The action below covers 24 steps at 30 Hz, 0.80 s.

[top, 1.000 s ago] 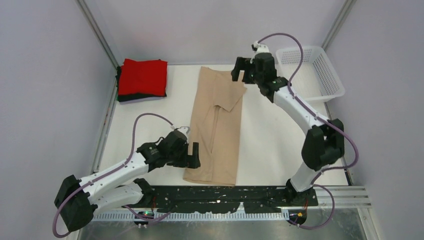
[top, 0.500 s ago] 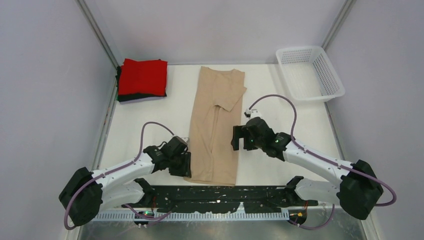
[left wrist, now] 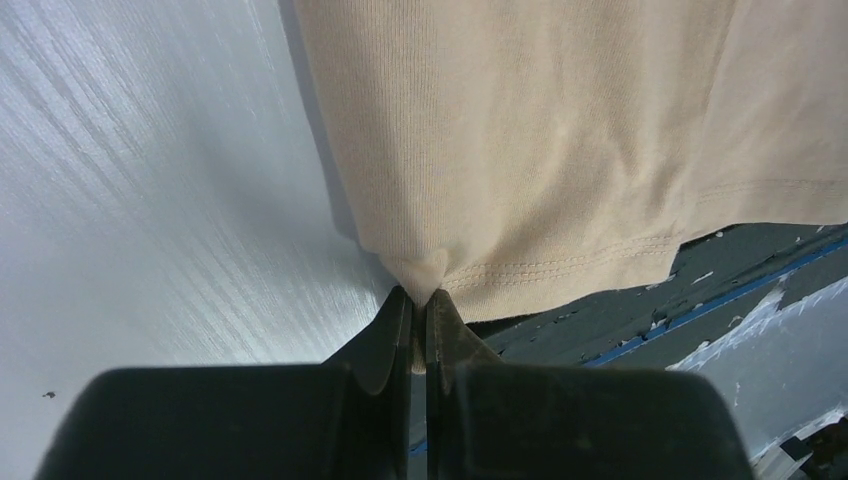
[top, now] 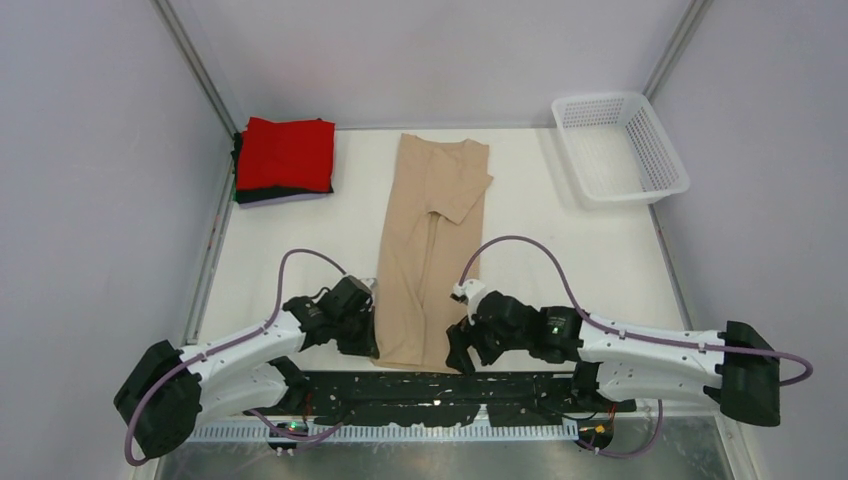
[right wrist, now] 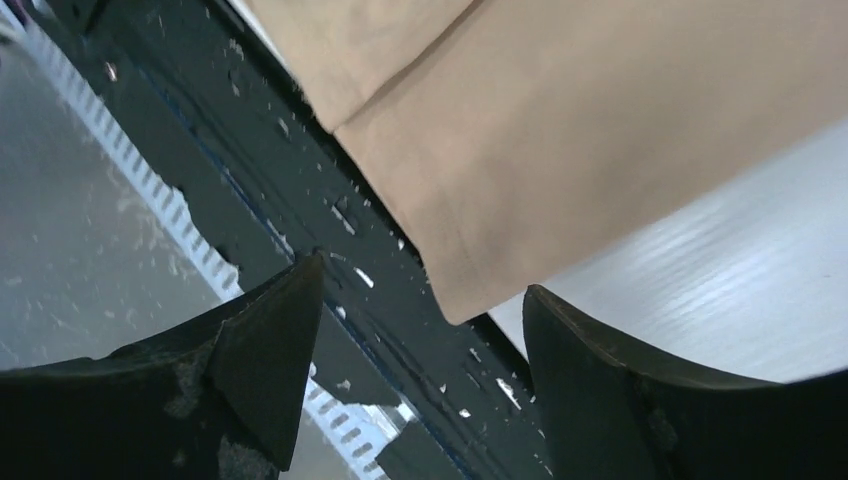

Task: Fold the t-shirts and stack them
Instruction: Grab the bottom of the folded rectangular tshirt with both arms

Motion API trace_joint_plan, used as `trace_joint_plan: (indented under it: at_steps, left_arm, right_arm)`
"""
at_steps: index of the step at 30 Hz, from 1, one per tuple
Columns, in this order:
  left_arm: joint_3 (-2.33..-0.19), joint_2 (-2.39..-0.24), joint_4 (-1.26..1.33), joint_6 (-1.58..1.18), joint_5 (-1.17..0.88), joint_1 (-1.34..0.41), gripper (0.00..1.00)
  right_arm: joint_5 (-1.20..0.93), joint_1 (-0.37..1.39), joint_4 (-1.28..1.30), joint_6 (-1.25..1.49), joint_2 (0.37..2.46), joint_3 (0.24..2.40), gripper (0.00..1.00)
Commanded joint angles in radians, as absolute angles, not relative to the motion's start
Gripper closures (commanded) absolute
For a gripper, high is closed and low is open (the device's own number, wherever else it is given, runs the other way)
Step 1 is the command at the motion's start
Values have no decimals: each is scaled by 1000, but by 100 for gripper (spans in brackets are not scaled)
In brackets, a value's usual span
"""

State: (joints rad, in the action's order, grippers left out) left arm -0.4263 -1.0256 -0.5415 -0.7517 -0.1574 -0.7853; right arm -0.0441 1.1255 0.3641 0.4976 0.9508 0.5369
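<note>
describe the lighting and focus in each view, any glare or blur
Top external: even, soft light, everything sharp, only faint shadows. Left wrist: beige t-shirt weave crisp, streaky sheen on the table, left tool dark and soft up close. Right wrist: right tool dark, slightly blurred; table glares bright at right.

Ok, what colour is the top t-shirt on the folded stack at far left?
Bright red t-shirt; the top external view shows it best.
</note>
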Motion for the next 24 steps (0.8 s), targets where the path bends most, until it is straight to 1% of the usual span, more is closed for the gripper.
trace_joint_plan:
  at_steps: [1, 6, 9, 12, 14, 19, 21, 22, 24]
  left_arm:
    - [-407, -1007, -552, -758, -194, -785, 100]
    - [-398, -987, -544, -781, -214, -785, 100]
    - [-387, -965, -534, -787, -217, -785, 100]
    - [-387, -948, -527, -788, -218, -785, 100]
    - [-389, -941, -514, -787, -230, -786, 100]
    - [-393, -936, -518, -790, -244, -785, 100]
    - [-393, -934, -520, -791, -246, -785, 100]
    - [-392, -931, -521, -792, -248, -785, 100]
    - [-394, -924, -519, -793, -253, -785, 100]
  right_arm:
    - [-53, 1209, 352, 510, 1038, 533, 25]
    - [18, 1242, 342, 514, 1149, 552, 36]
    - [64, 1249, 315, 531, 1182, 551, 46]
    - [102, 1253, 332, 544, 1202, 555, 52]
    - [128, 1257, 358, 554, 1206, 555, 60]
    - [141, 1288, 390, 569, 1232, 545, 61]
    - [159, 1301, 400, 573, 1254, 554, 67]
    - [165, 1306, 403, 574, 1258, 561, 76]
    - [179, 1314, 405, 575, 1259, 575, 85]
